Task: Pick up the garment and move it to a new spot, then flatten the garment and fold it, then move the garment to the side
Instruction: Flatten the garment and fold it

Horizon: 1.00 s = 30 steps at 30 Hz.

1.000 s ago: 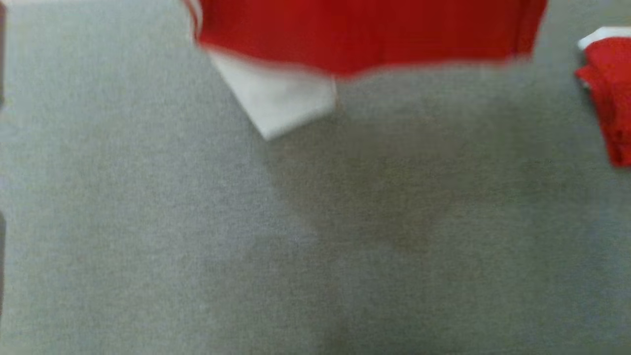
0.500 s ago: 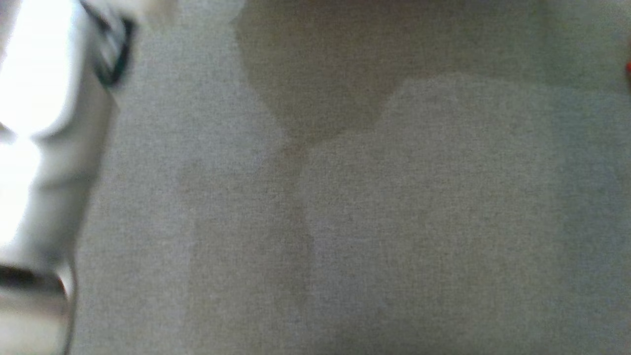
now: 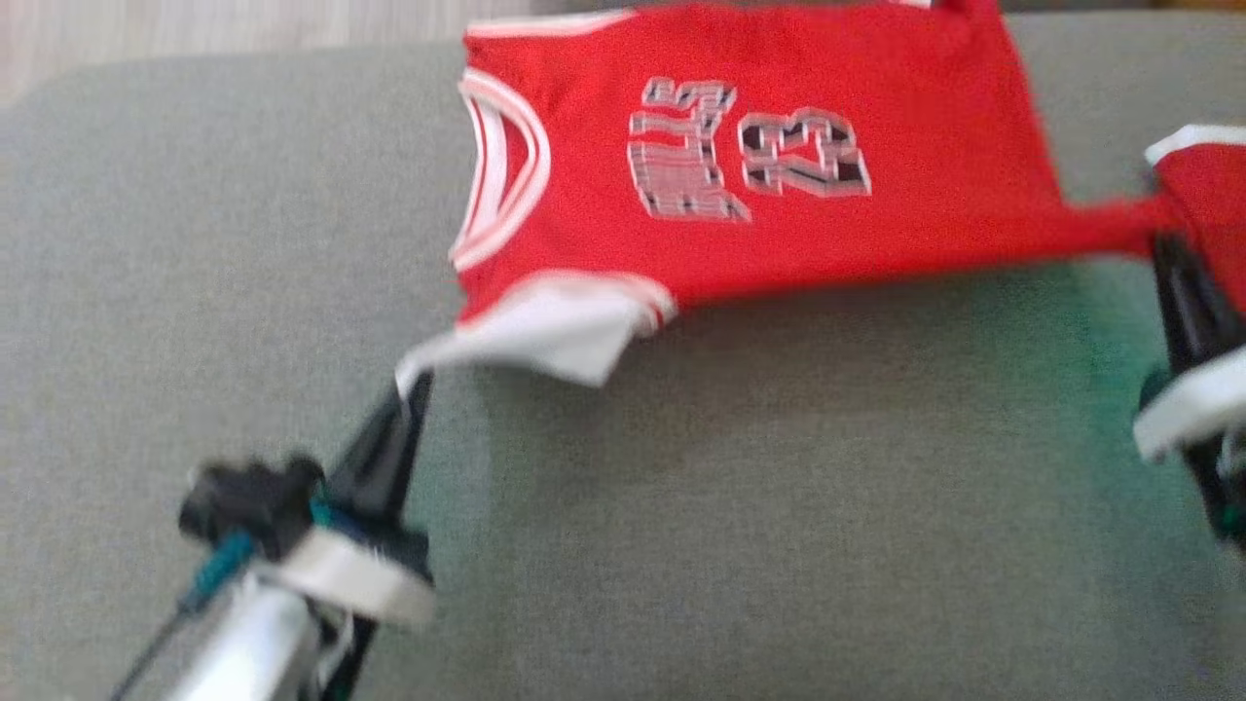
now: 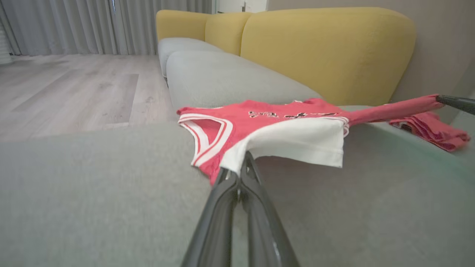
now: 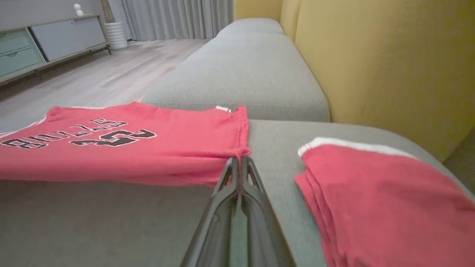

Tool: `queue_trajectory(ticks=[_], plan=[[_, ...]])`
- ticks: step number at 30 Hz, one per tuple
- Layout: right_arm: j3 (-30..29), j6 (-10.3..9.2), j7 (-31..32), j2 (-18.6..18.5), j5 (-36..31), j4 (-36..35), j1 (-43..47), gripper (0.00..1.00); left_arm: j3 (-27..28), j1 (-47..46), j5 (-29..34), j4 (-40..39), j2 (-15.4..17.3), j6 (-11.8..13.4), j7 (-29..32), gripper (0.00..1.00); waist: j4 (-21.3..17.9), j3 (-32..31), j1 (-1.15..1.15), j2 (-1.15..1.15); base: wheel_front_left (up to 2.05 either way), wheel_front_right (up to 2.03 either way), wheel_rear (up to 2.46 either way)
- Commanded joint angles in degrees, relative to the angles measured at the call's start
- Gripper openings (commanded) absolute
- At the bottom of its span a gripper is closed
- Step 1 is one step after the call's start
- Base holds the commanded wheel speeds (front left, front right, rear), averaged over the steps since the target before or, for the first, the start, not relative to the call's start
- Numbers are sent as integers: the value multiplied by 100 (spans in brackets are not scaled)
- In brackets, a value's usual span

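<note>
Item: one red jersey with white trim, lettering up, on the grey sofa seat before the yellow backrest, its near edge drawn taut between our two grippers. Our left gripper presses its fingers together on the turned-over white corner; our right gripper pinches the opposite red corner, pulled to a point. A second red garment lies folded just beside our right gripper
</note>
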Motion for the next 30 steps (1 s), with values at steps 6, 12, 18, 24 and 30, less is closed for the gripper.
queue_trajectory(ticks=[6, 12, 18, 24, 30], plan=[[-332, 37, -29, -119, 50, -627, 1279, 0, 119, 1017, -157, -541, 199, 262, -30, 0, -60, -443, 2, 0, 0, 0, 0], [-750, 37, 262, -43, -46, -1261, 2416, 0, 15, 1801, -403, -859, 156, 382, 65, 0, -53, -657, 2, 0, 0, 0, 0], [-1484, 37, 752, 142, -304, -2209, 3218, 0, 72, 2183, -702, -1407, 235, 497, 318, 0, -95, -686, 2, 0, 0, 0, 0], [-1832, 37, 1203, 456, -473, -2627, 3023, 0, 169, 1476, -755, -1387, 109, 454, 477, 0, -86, -442, 2, 0, 0, 0, 0], [-1758, 37, 1361, 534, -504, -2322, 2259, 0, 164, 253, -657, -799, -117, 237, 595, 0, -76, -58, 2, 0, 0, 0, 0]])
